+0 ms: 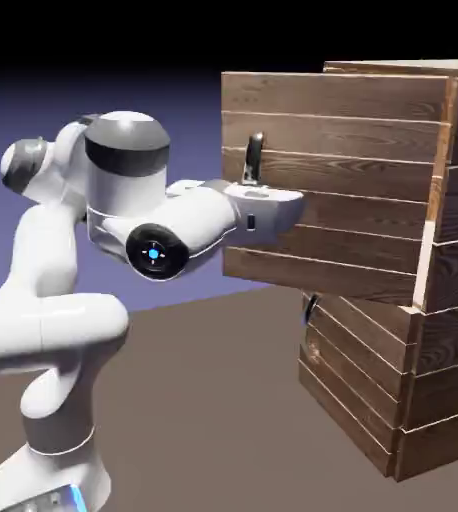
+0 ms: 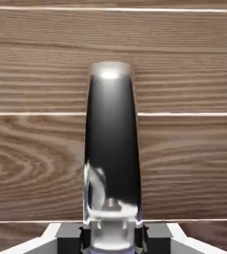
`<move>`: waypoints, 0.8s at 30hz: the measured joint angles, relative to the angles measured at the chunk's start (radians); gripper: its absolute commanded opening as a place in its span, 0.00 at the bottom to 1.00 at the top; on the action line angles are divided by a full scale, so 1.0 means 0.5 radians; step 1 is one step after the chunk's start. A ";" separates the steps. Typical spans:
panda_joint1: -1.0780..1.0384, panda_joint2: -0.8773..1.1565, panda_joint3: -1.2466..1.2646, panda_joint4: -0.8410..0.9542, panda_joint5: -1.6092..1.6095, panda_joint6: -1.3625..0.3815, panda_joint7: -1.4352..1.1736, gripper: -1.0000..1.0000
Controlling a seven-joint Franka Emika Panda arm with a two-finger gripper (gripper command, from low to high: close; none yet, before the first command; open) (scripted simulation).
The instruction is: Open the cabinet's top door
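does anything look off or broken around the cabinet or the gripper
Nothing stands out as damaged or askew: the top door is swung out from the cabinet, which fits the task, and the gripper is closed on its dark handle.

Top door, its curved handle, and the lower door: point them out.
Top door [image 1: 343,104]: exterior view, its upper planks.
Curved handle [image 2: 110,129]: hand view, middle of its dark bar.
Lower door [image 1: 353,362]: exterior view, its plank front.
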 measured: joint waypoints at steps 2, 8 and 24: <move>-0.092 -0.145 0.018 0.093 -0.139 -0.115 -0.133 0.00; -0.317 -0.580 0.128 0.418 -0.572 -0.337 -0.529 0.00; -0.513 -1.740 0.534 1.350 -1.490 -0.323 -1.010 0.00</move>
